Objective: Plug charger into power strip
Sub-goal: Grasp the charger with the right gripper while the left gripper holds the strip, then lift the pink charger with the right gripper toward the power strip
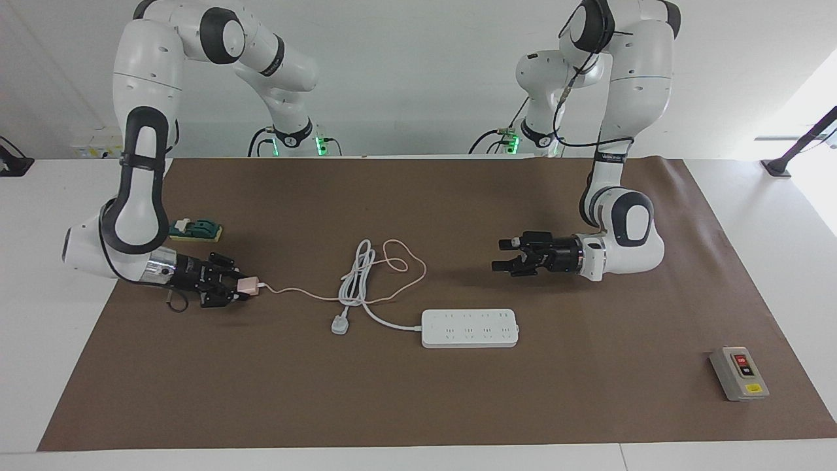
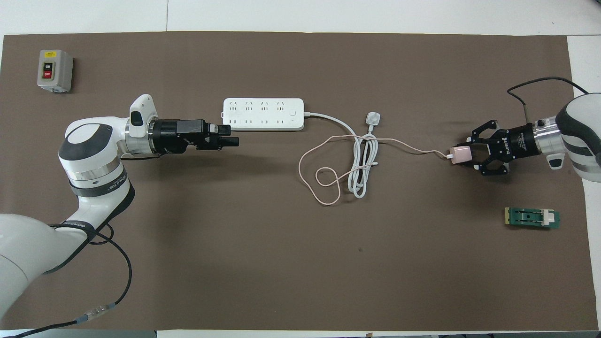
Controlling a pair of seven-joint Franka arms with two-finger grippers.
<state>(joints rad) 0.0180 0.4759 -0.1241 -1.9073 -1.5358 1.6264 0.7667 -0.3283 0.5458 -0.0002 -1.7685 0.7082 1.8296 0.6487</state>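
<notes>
The pale-pink charger (image 1: 248, 285) (image 2: 460, 154) lies on the brown mat toward the right arm's end of the table. My right gripper (image 1: 243, 286) (image 2: 466, 154) is low at the mat and shut on it. The charger's thin pink cable (image 1: 403, 259) (image 2: 324, 181) trails toward the table's middle and ends in a loose loop. The white power strip (image 1: 469, 328) (image 2: 263, 114) lies flat with its sockets up. My left gripper (image 1: 498, 255) (image 2: 231, 135) hovers open and holds nothing, over bare mat beside the strip's end toward the left arm's side.
The strip's thick white cord (image 1: 356, 275) (image 2: 363, 164) lies bundled over the pink cable, its white plug (image 1: 339, 324) (image 2: 372, 118) beside it. A grey box with red and black buttons (image 1: 739, 373) (image 2: 55, 70) sits toward the left arm's end. A green part (image 1: 196, 229) (image 2: 532, 218) lies near the right gripper.
</notes>
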